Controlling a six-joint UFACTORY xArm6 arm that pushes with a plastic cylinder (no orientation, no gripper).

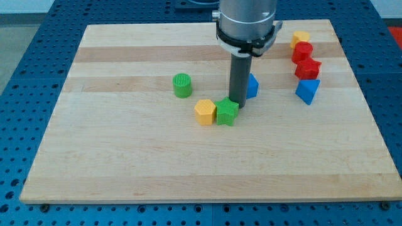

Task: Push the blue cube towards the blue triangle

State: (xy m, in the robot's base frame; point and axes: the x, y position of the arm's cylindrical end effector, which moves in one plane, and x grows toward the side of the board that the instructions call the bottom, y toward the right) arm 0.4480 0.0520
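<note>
A green block (227, 112) and a yellow block (205, 112) sit touching near the middle of the wooden board (125, 163), my tip (238, 103) holds nothing and touches the green one, and the blue cube (252, 86) peeks out just behind the rod, with the blue triangle (307, 90) nearer the right edge.

The pale striped wooden board (125, 157) lies on a blue perforated base (25, 75). On it, left of my dark tip (237, 103), are a green cylinder (182, 85), a yellow-orange block (205, 112) and a green block (227, 112). Right of my tip are the blue cube (252, 86), the blue triangle (307, 90), two red blocks (302, 51) (308, 68) and a yellow block (301, 37).
</note>
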